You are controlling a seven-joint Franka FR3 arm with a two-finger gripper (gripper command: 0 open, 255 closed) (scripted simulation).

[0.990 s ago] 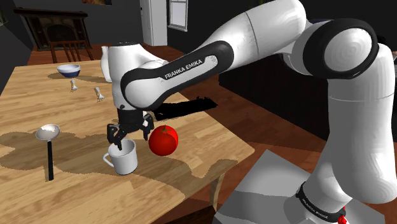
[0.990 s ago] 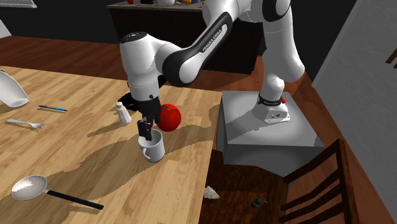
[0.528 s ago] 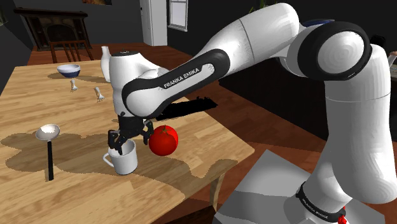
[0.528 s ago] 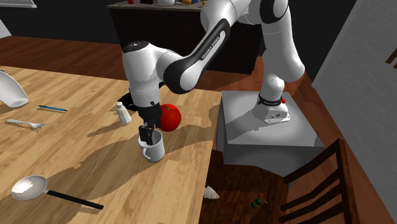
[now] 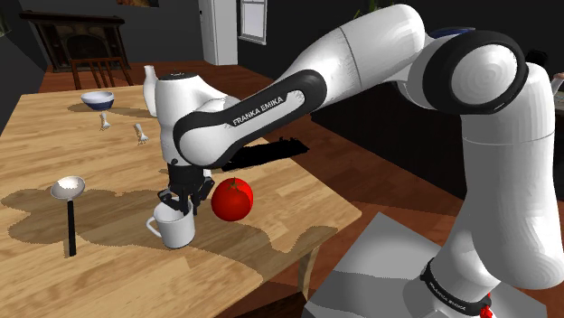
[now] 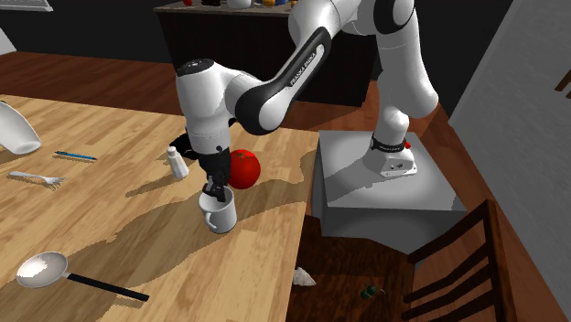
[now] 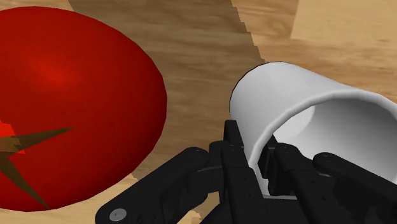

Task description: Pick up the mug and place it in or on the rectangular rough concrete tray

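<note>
Clasped the thin wall of the smooth white cylindrical mug (image 5: 173, 228) in the black gripper (image 5: 178, 204), one finger inside the rim, one outside. Stood upright on the grained wooden table (image 5: 54, 126) beside a glossy round red tomato (image 5: 232, 200).

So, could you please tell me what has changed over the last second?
The tool came down onto the mug and closed its fingers on the mug's wall, one inside the rim and one outside. The mug stayed upright on the table; the tomato and ladle did not move.
</note>
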